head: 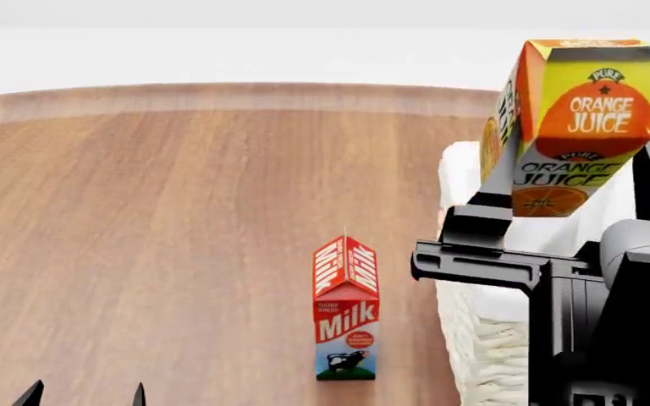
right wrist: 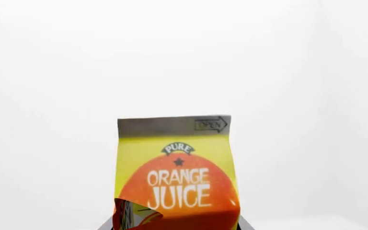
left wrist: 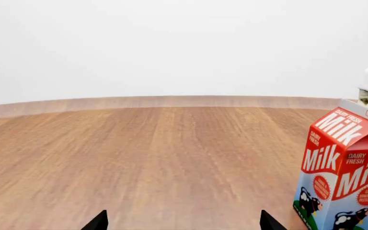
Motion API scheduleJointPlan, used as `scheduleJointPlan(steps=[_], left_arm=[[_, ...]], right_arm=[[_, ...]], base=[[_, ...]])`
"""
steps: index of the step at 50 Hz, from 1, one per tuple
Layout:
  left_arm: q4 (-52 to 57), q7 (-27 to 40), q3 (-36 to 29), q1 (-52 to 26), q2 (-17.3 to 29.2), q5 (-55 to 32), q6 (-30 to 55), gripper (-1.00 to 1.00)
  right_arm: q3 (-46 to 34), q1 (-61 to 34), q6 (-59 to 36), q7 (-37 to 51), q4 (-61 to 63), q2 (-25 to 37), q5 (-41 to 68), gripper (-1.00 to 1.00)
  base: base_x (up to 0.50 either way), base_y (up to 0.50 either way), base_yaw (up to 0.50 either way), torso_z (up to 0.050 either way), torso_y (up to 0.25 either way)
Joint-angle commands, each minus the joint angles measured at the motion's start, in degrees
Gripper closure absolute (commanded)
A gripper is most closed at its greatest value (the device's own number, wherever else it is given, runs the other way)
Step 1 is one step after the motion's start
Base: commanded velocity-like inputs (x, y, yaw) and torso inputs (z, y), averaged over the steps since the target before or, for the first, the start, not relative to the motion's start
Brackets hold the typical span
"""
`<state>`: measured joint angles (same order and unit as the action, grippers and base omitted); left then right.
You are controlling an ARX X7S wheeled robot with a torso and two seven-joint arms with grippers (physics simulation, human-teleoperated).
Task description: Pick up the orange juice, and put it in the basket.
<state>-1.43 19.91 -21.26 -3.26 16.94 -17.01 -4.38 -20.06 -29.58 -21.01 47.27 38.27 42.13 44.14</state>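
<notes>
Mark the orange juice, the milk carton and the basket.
orange juice (head: 579, 118), head view: front label.
milk carton (head: 345, 326), head view: red front panel.
basket (head: 486, 355), head view: woven side wall.

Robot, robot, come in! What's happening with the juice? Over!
Right end effector shut on orange juice, lifted above basket. Left end effector open, empty. Milk carton beside basket, not blocking.
</notes>
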Motion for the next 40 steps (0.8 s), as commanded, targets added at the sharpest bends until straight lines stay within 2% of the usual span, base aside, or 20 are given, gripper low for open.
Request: scheduleJointPlan(steps=[1, 22, 40], left_arm=[[0.0, 0.1, -0.2, 0.0, 0.1, -0.1, -0.1, -1.0], [-0.1, 0.4, -0.4, -0.1, 0.3, -0.3, -0.2, -1.0], [-0.1, 0.6, -0.7, -0.2, 0.5, -0.5, -0.3, -1.0]], right_arm=[[0.5, -1.7, 0.3, -2.7, -6.9, -1.1, -3.1, 1.0], [-3.4, -8.8, -1.5, -6.4, -20.7, -6.5, -5.6, 1.0], [-4.9, -11.5, 1.5, -8.5, -32.9, -10.9, -9.0, 1.0]], base=[[0.0, 0.0, 0.0, 0.0, 0.0], [0.0, 0.0, 0.0, 0.0, 0.001], [0.0, 0.0, 0.0, 0.0, 0.001]])
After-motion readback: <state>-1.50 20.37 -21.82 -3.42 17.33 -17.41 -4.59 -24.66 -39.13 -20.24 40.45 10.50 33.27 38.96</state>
